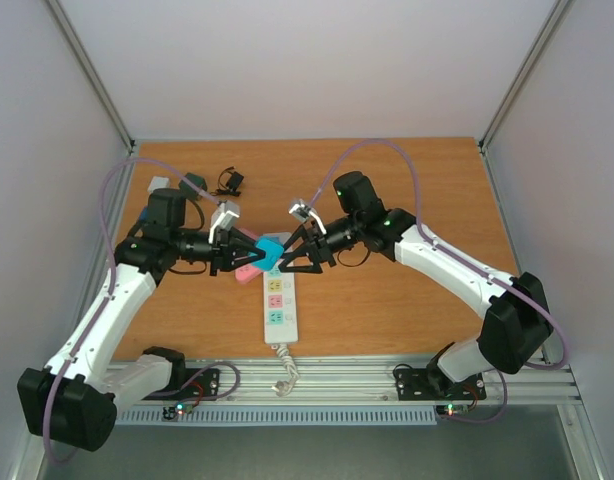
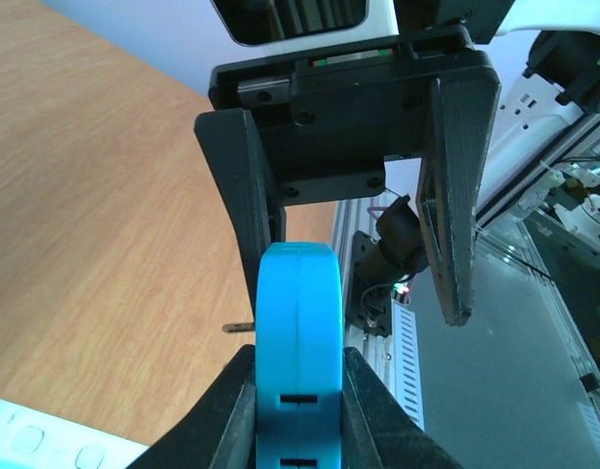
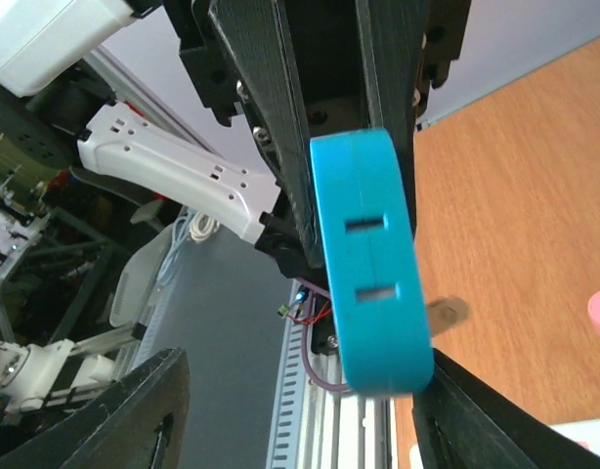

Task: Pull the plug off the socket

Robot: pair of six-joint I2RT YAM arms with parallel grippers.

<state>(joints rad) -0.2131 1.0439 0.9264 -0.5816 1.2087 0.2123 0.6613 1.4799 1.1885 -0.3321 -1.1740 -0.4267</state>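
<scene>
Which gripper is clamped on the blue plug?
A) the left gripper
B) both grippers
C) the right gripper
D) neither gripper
A: the left gripper presses on both sides of the blue plug, while the right gripper stands open, one finger clear of the plug.

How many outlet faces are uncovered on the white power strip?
3, in a row on the power strip: far face, pink face, near face. Others may hide beneath the blue plug.
</scene>
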